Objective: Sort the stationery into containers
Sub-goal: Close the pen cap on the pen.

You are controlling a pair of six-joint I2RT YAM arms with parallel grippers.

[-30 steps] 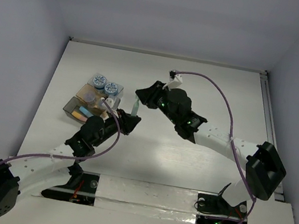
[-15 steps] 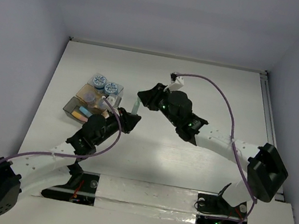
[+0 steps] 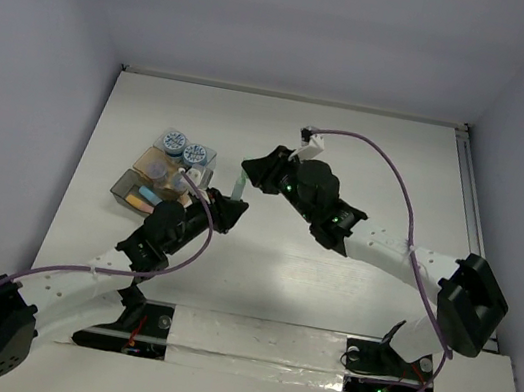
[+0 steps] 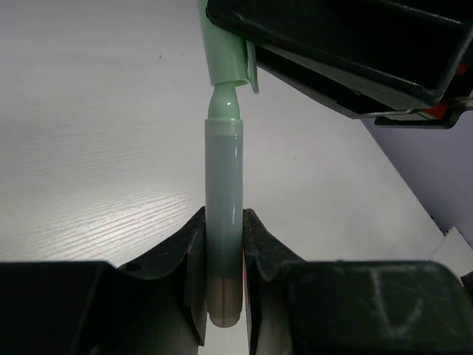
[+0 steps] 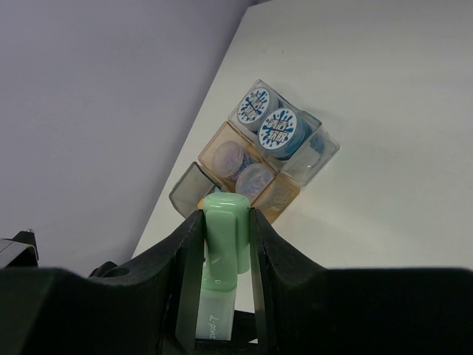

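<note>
Over the white table (image 3: pixel 369 164), both arms meet left of centre in the top view, and between them hangs one item! The see-through boxes (image 3: pixel 123 190) sit just left of that meeting point, two patterned tubs (image 3: pixel 174 142) in the upper one and coloured sticks (image 3: pixel 146 194) in the lower. The left gripper (image 4: pixel 224 222) is pinched tight on the barrel of a green marker (image 4: pixel 224 185), held in the air. The right gripper (image 5: pixel 226 222) clamps the cap (image 5: pixel 224 203) at its far end. From the left wrist, a narrow neck shows between cap and barrel, so the cap looks only half seated. That is the danger: two arms on one thin pen. Any sideways pull could jam the cap crooked or twist the barrel out of the pinch, and it would drop beside the boxes rather than in.
</note>
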